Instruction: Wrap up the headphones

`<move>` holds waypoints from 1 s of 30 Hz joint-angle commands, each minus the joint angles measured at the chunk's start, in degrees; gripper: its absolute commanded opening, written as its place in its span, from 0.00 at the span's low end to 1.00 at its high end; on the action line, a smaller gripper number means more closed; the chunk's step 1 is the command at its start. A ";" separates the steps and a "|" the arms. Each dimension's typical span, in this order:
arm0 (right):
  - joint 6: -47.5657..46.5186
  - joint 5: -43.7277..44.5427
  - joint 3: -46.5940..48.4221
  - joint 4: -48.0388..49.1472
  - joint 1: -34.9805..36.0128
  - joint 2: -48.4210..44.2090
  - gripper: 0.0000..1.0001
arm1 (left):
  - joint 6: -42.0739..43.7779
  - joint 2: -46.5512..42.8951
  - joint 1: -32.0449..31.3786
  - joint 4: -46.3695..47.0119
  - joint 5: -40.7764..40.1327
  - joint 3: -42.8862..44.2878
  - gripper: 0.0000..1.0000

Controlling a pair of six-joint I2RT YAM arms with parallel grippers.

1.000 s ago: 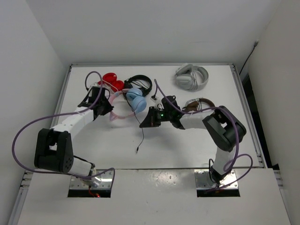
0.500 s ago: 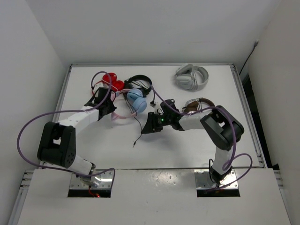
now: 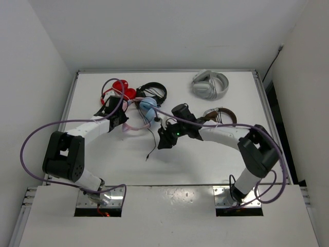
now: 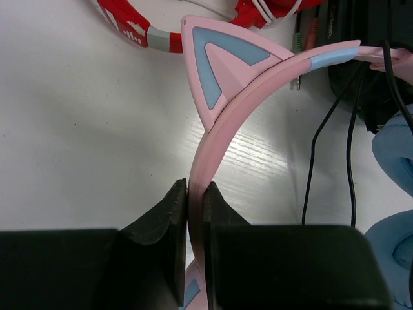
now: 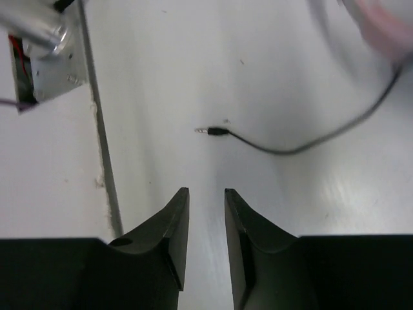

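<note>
The headphones lie at the back left of the table, with light blue ear cups and a pink cat-ear headband. Their thin black cable trails toward the near edge and ends in a plug. My left gripper is shut on the pink headband, which is pinched between its fingers in the left wrist view. My right gripper hovers just right of the cable. Its jaws stand slightly apart and empty, and the plug lies on the table ahead of them.
Red headphones and black headphones lie right behind the pink pair. Grey headphones sit at the back right and a brown pair by my right arm. The table's near edge seam runs in front of the plug.
My left gripper has hardly moved. My right gripper has moved toward the near edge. The cable's loose end has shifted left.
</note>
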 commanded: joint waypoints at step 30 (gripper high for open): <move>-87.94 -5.54 24.65 -31.49 11.26 18.34 0.29 | 0.75 0.40 -1.95 6.34 2.45 0.38 0.00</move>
